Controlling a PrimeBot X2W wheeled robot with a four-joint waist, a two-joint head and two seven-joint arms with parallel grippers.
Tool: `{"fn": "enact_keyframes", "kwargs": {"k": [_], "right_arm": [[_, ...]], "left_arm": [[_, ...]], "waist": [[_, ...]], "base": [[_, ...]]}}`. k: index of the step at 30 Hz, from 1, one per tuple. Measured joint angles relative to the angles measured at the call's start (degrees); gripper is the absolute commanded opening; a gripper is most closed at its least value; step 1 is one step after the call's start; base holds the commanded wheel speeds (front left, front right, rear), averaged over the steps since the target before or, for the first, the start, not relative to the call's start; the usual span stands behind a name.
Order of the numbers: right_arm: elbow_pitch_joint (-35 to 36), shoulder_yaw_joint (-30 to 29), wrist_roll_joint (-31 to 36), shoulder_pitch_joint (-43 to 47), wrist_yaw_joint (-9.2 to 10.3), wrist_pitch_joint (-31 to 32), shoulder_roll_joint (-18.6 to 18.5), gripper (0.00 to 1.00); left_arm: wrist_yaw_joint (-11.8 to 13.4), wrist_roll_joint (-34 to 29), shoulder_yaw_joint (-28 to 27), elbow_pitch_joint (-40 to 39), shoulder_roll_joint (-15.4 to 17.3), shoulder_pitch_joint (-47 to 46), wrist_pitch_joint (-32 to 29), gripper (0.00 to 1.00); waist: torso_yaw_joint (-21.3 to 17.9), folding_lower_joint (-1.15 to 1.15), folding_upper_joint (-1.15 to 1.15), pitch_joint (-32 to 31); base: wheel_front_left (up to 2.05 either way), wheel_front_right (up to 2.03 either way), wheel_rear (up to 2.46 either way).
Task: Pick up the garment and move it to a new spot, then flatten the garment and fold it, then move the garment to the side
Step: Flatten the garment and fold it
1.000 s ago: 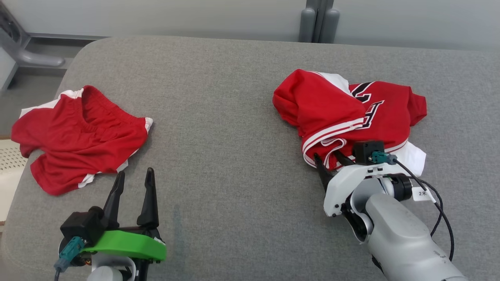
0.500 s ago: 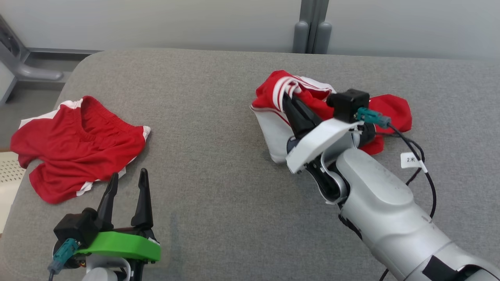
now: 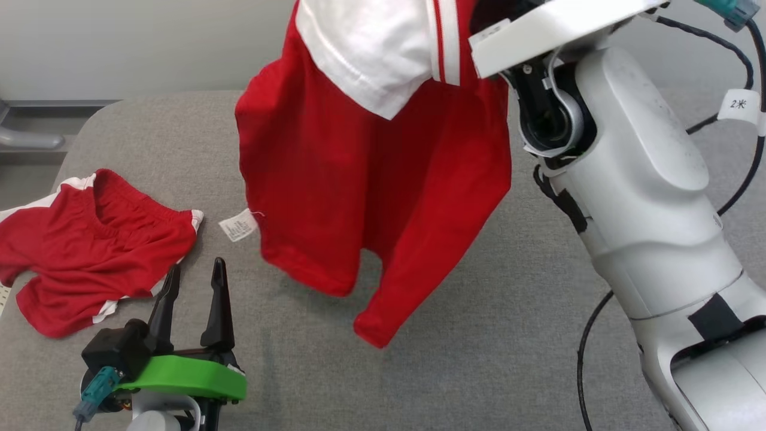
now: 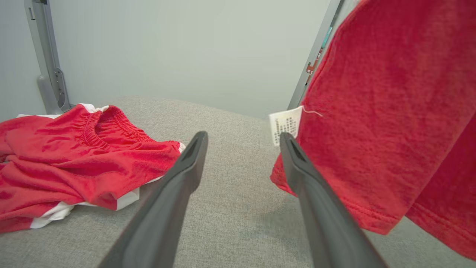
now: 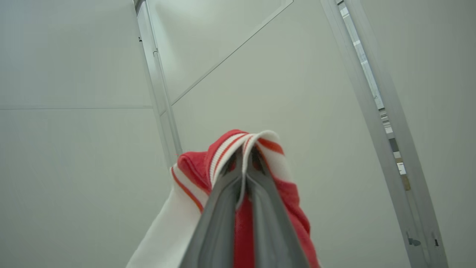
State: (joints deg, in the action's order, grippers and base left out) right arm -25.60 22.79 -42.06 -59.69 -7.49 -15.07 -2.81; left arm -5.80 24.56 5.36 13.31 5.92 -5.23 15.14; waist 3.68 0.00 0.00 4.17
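The garment (image 3: 371, 179), a red jersey with white sleeves and striped trim, hangs in the air above the grey padded table (image 3: 479, 335). Its lowest corner dangles just over the surface. My right gripper (image 5: 245, 156) is shut on the striped trim (image 5: 227, 149) at the top of the garment and points up toward the wall. The right arm (image 3: 634, 179) rises at the right. My left gripper (image 3: 196, 269) stands open near the table's front left, with nothing between its fingers. The garment's hem (image 4: 390, 130) and white label (image 4: 285, 124) hang just right of it.
Red shorts (image 3: 90, 239) with white trim lie crumpled at the table's left edge, just left of the left gripper (image 4: 242, 137). A black cable (image 3: 589, 335) loops beside the right arm. Grey wall and metal posts stand behind.
The right gripper shut on the jersey's striped trim and lifted it from a heap on the table's right into the air. The head view has shifted. The left gripper stayed put.
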Motion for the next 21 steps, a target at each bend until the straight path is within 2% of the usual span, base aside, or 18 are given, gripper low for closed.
{"fn": "enact_keyframes", "kwargs": {"k": [6,14,15,16,17,21], "right_arm": [[-9.2,-9.2,7.0,9.9,0.0,0.0,0.1,0.0],[-15.0,-29.7,19.1,19.7,0.0,0.0,0.0,0.0],[-15.3,-31.4,20.6,20.3,0.0,0.0,0.0,0.07],[-15.5,-33.6,22.5,21.0,0.0,0.0,0.0,0.35],[-15.8,-35.3,24.0,21.6,0.0,0.0,0.0,1.0],[-15.8,-39.2,29.2,24.8,0.0,0.0,0.0,1.0]], "left_arm": [[0.0,0.0,0.2,-0.3,-0.5,0.0,0.0,1.0],[-0.2,0.0,-0.6,-0.9,-0.7,-0.2,0.0,1.0],[-0.2,0.0,-0.6,-0.9,-0.7,-0.3,0.0,1.0],[-0.2,-0.1,-0.5,-0.9,-0.6,-0.4,0.0,1.0],[-0.3,-0.1,-0.3,-0.8,-0.6,-0.5,0.0,1.0],[-0.3,-0.4,0.2,-0.3,-0.7,-0.7,0.0,1.0]], "waist": [[-0.3,0.0,0.0,1.0],[-1.3,0.0,0.0,3.6],[-1.4,0.0,0.0,3.8],[-1.6,0.0,0.0,4.0],[-1.8,0.0,0.0,4.1],[-2.2,0.0,0.0,3.8]], "base": [[0.0,0.0,0.0],[0.0,0.0,0.0],[0.0,0.0,0.0],[0.0,0.0,0.0],[0.0,0.0,0.0],[0.0,0.0,0.0]]}}
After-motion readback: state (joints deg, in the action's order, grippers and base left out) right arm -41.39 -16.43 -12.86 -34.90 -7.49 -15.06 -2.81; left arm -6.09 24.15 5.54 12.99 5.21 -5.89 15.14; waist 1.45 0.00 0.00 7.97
